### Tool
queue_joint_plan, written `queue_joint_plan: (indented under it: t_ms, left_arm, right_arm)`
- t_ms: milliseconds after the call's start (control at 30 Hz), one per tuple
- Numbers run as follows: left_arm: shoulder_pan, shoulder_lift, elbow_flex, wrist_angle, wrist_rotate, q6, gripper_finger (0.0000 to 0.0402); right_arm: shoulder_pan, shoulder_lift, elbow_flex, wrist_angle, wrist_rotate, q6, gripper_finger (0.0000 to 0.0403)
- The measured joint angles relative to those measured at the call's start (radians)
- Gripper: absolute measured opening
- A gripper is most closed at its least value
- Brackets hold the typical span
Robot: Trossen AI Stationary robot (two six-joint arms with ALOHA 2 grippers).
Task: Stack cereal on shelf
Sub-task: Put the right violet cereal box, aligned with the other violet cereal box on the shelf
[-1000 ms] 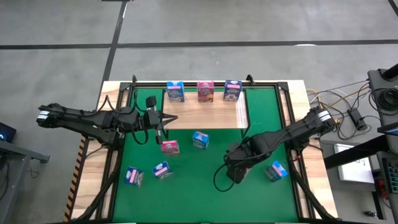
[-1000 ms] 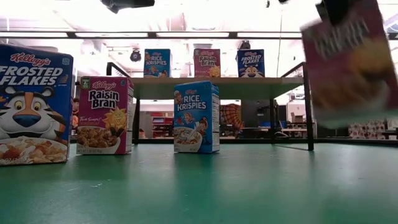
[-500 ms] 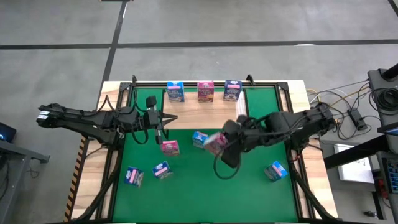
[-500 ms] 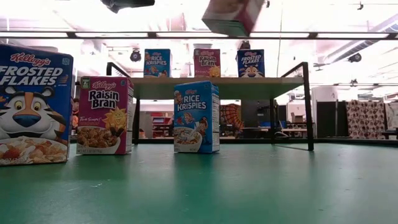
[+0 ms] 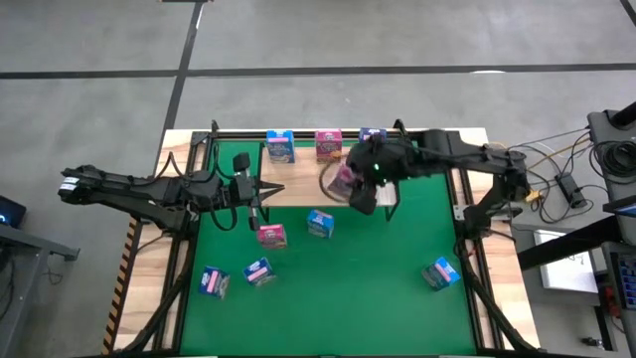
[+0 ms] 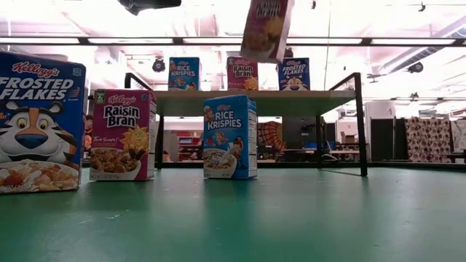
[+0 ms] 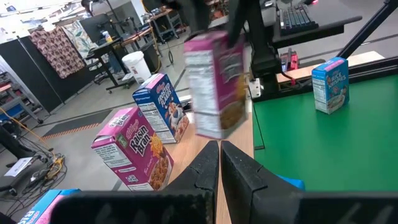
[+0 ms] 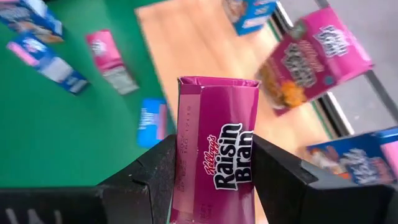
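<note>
While the right gripper pinches a pink Raisin Bran box between its two fingers, the box hangs in the air over the shelf, tilted in the low view, with the board under it bare. Beyond the gripper, three boxes stand in a row at the shelf's far edge: a light blue box, a pink box and a dark blue box.

To do this step well, my judgement is that the held box should be squared upright before it goes down, lined up with the pink box ahead of it, and lowered until its base sits flat. The fingers should spread only then, and the wrist should back off without brushing the row.

The left gripper, pressed together and holding nothing, waits at the shelf's other end.
</note>
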Motion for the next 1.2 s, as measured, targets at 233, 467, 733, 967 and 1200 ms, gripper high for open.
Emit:
queue_joint_plan:
  t_ms: [233,467,733,967,1200]
  left_arm:
    - [0.000,0.000,0.000,0.000,0.000,0.000,0.0000]
    - [0.000,0.000,0.000,0.000,0.000,0.000,0.0000]
    - [0.000,0.000,0.000,0.000,0.000,0.000,0.0000]
    - [0.000,0.000,0.000,0.000,0.000,0.000,0.0000]
    - [0.000,0.000,0.000,0.000,0.000,0.000,0.0000]
  right_arm:
    - [-0.079,0.029,-0.019,-0.003,-0.047,-0.114,0.0178]
    - [-0.088,0.085,-0.021,-0.003,-0.077,-0.240,0.0178]
    - [-0.089,0.122,-0.021,0.008,-0.067,-0.303,0.0178]
    - [-0.093,0.129,-0.022,0.013,-0.067,-0.326,0.0178]
    - [-0.110,0.129,-0.023,0.034,-0.065,-0.327,0.0210]
